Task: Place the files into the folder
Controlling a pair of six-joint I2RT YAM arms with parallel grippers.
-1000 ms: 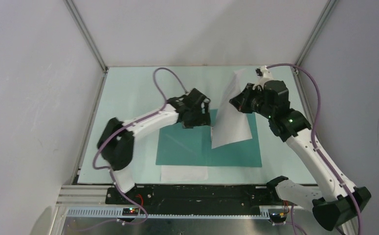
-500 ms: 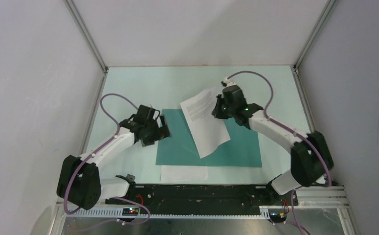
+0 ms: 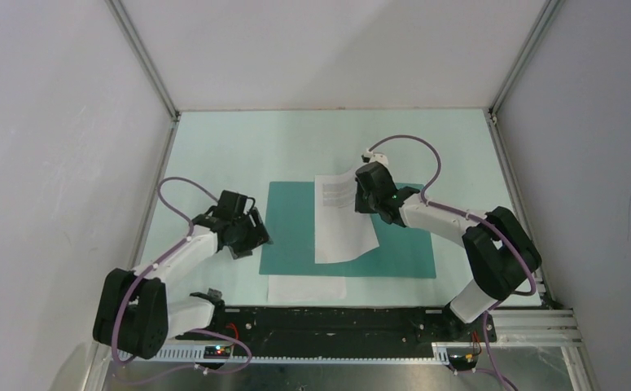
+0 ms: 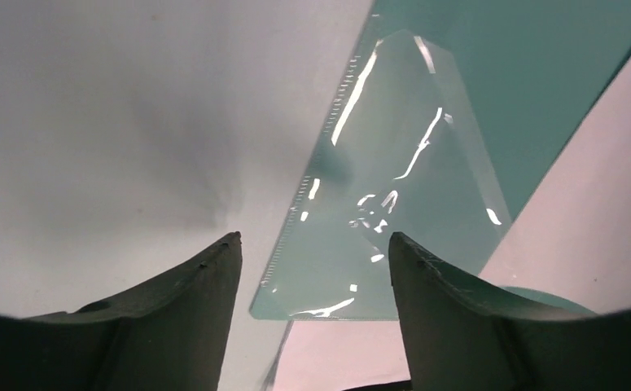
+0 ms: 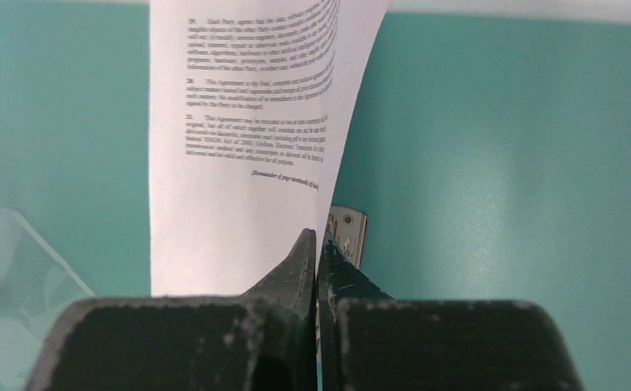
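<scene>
Since a second ago, your right arm has swung down and inward. It has carried the sheet (image 3: 340, 232) from above the folder's far right to lie across the middle of the folder (image 3: 401, 244). Your left arm has backed off to the folder's left edge.

The right fingers (image 5: 312, 252) are clenched on the sheet's far right edge, and that corner curls up off the folder. Judging by this, you are laying the sheet down.
- Keep the pinch until the lifted corner is low.
- Line the sheet's long edges up with the folder's before you let go.
- Mind the clip (image 5: 348, 228), which sits just beside your fingertips. Lower straight down so the paper doesn't catch on it.
- After letting go, lift away vertically, since a thin sheet will likely drag with any sideways pull.

The left fingers (image 3: 251, 238) are spread and grasp nothing. They hover near the folder's near left corner, over its clear pocket (image 4: 393, 187). From there you could press the folder flat if it starts to slide on the counter (image 3: 238, 155).

Count:
- **Sheets:** two, one in your grip and a second sheet (image 3: 305, 287) on the counter at the folder's near edge. I can't tell whether its far edge is tucked under the folder.
- **Folder:** one.
- **Clip:** one.
- **Pocket:** one.
</scene>
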